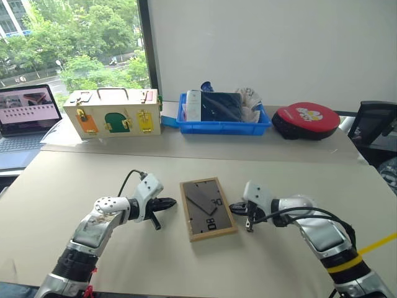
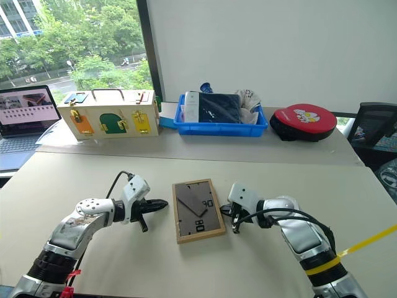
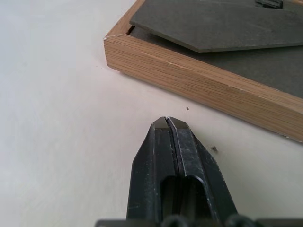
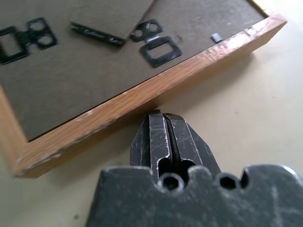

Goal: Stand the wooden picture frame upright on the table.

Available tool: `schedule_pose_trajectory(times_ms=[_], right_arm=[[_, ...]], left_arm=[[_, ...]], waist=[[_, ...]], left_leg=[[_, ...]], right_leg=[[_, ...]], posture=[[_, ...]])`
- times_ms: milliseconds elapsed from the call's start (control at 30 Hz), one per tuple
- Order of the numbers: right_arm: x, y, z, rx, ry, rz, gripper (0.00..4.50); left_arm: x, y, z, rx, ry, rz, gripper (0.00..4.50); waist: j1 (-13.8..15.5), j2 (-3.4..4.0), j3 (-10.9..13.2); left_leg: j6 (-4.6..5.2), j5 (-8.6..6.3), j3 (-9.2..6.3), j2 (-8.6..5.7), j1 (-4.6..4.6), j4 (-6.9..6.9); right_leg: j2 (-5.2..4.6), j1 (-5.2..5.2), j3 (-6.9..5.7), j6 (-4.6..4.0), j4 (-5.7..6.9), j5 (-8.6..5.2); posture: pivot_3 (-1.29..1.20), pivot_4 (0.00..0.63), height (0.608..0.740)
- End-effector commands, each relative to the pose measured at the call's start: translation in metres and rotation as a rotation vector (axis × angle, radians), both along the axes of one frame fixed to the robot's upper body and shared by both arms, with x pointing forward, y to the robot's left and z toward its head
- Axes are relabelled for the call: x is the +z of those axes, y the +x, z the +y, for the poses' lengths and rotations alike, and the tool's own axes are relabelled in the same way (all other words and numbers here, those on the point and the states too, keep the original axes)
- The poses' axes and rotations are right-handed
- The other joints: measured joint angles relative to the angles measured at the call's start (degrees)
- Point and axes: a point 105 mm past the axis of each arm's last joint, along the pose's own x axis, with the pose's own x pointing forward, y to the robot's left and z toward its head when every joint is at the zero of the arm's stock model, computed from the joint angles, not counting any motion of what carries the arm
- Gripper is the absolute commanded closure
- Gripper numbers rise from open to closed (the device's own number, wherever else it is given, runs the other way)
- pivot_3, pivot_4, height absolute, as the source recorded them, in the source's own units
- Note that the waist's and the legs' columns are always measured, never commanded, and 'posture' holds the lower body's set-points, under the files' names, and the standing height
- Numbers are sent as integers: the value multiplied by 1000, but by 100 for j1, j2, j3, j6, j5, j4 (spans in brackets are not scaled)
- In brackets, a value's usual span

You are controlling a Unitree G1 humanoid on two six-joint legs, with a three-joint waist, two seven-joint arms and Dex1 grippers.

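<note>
The frame (image 1: 208, 209) lies flat, back side up, near the middle of the bench (image 1: 74, 186), its dark grey backing, folded stand and black hangers facing the ceiling. The left tool (image 1: 169, 203) sits just beside the frame's left long edge, its two black fingers (image 3: 171, 142) pressed together and holding nothing; the wrist view shows a strip of bare bench between the tips and the wood. The right tool (image 1: 237, 208) sits at the opposite long edge, likewise clamped shut and empty, its tips right up against the wooden rim in the wrist view, though whether they touch cannot be told. Both tools point inward toward the frame from either side. Along the far side of the bench stand a cream latch box (image 1: 113, 112) with coloured panels, a blue tray (image 1: 224, 121) holding a dark pouch and other items, and a round red case (image 1: 306, 120). A laptop (image 1: 26, 118) is open at far left, and a black chair (image 1: 375, 127) stands at far right.
</note>
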Motion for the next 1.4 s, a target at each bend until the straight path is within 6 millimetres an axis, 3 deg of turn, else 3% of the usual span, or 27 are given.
schedule_pose_trajectory(times_ms=[33, 200, 333, 500, 767, 967, 1167, 1267, 1400], right_arm=[[-24, -21, 1, 41, -39, 141, 4500], [-21, -22, 11, 53, -19, 136, 4500], [-23, -23, 15, 60, -14, 141, 4500], [-25, -19, 9, 38, -28, 129, 4500], [-21, 18, -16, -112, -70, 27, 4500], [-6, 27, 5, -58, -15, -7, 4500], [-9, 23, 17, -23, -8, 7, 4500], [-13, 21, 8, -41, -24, 21, 4500], [-10, 18, -10, -96, -13, 49, 4500]], left_arm=[[3, 3, -17, -12, -22, -31, 4463], [4, 3, -35, -32, -52, -34, 4463], [5, 4, -38, -30, -58, -39, 4463], [4, 1, -27, -22, -37, -28, 4463], [-2, -27, -7, -73, -3, 53, 4463], [2, -37, -22, -147, -37, 76, 4463], [2, -35, -31, -151, -45, 69, 4463], [1, -34, -23, -130, -31, 67, 4463], [-1, -26, 5, -51, 19, 61, 4463]], waist=[[3, -4, -4], [-2, -6, -7], [-14, -7, -7], [-32, -7, -8], [-83, -12, -14], [-105, -16, -16], [-156, -17, -17], [-191, -17, -17], [-182, -17, -17]], left_leg=[[0, 0, 0, 0, 0, 1], [0, 0, -3, 0, 1, 2], [0, 0, -5, 0, 1, 1], [0, 0, -6, 0, 3, -1], [-2, 2, -6, 1, 23, -2], [0, 19, -6, 1, 26, 4], [1, 20, -6, 1, 21, -5], [1, 20, -6, 1, 22, -10], [1, 19, -6, 0, 20, -11]], right_leg=[[0, 1, -1, 0, 0, 0], [0, 2, -2, 0, 0, 0], [1, 2, -3, 0, 0, 0], [1, 2, -4, 0, 0, 0], [1, 16, -3, -1, 0, 0], [1, 16, -3, 34, 0, -5], [1, 11, -3, 22, 0, 1], [2, 10, -3, 7, 1, 8], [0, 9, -3, 5, 0, 6]], posture=[[0, 150, 704], [0, 150, 704], [0, 150, 704], [0, 150, 704], [0, 150, 704], [0, 150, 704], [0, 150, 704], [0, 150, 704], [0, 150, 704]])
